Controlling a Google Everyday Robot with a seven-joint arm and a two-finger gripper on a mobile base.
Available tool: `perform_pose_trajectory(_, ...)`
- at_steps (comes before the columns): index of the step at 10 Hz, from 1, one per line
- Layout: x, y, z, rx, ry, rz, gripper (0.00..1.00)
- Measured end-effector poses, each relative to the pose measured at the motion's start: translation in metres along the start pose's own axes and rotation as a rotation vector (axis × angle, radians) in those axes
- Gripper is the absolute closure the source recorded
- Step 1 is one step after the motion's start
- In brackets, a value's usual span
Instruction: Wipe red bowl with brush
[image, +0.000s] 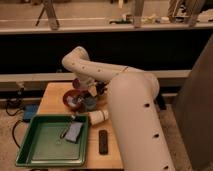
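Observation:
The small dark red bowl (71, 98) stands on the wooden table (52, 94), just behind the green tray. My gripper (86, 93) hangs down from the white arm (95, 70) at the bowl's right rim. A pale thing, perhaps the brush head (76, 103), lies inside the bowl under the gripper. I cannot make out the brush handle or how it is held.
A green tray (37, 150) at the front left holds a grey-blue sponge (73, 131). A white cup (98, 116) lies on its side right of the bowl. A black bar-shaped object (103, 141) lies near the front edge. My large white arm link (135, 125) covers the table's right side.

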Motion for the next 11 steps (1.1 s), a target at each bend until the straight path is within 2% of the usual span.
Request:
perform_pose_trajectory(2,-0.013,-0.002,-0.004,0.0,-0.002,-0.033,1.0)
perform_pose_trajectory(7,-0.053,-0.036,-0.01,0.007,-0.005,-0.147,1.0)
perform_pose_trajectory(8,-0.057,-0.048,-0.009,0.007,-0.005,-0.164,1.0)
perform_pose_trajectory(11,-0.056,-0.064,-0.003,0.007,-0.009,-0.178,1.0)
